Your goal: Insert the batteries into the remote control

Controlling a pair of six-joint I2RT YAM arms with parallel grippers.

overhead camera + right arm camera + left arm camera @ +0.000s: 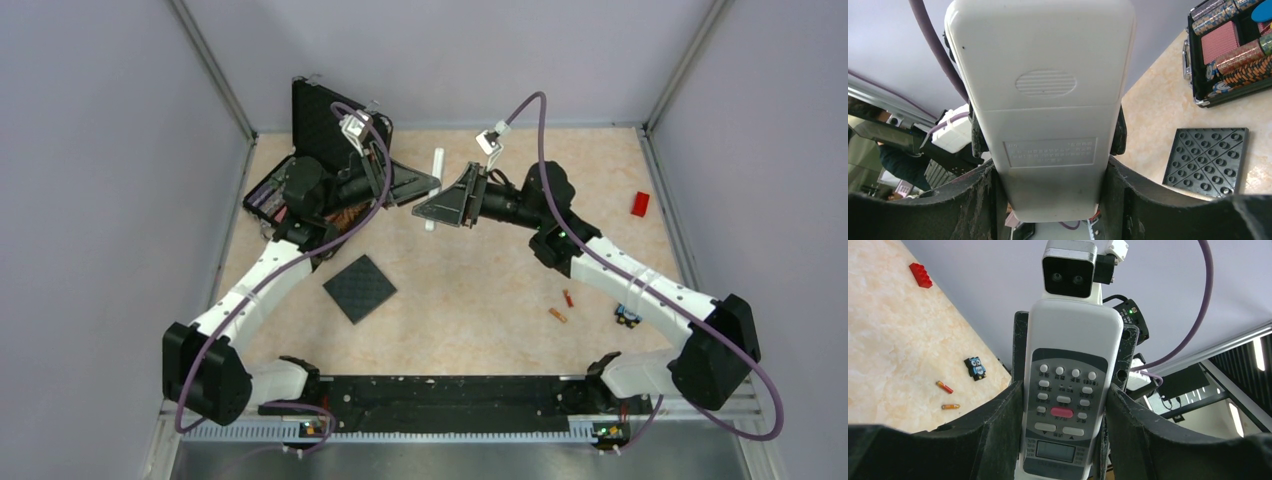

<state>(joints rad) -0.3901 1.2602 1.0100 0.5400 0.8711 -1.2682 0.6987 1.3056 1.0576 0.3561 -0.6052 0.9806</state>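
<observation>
The remote control (436, 186) is held up in the air between both grippers, standing on edge. My left gripper (424, 187) is shut on it; the left wrist view shows its dark button panel (1066, 405) between the jaws. My right gripper (442, 206) is shut on it from the other side; the right wrist view shows its plain white back (1045, 100) with the battery cover closed. Two small orange-red batteries (567, 297) (557, 314) lie on the table at the right, under the right arm. They also show in the left wrist view (944, 386) (950, 406).
A red block (640, 204) lies at the far right. A small owl figure (628, 316) lies by the right arm. A black studded pad (359, 288) lies left of centre. An open black case (272, 197) of poker chips stands at the back left.
</observation>
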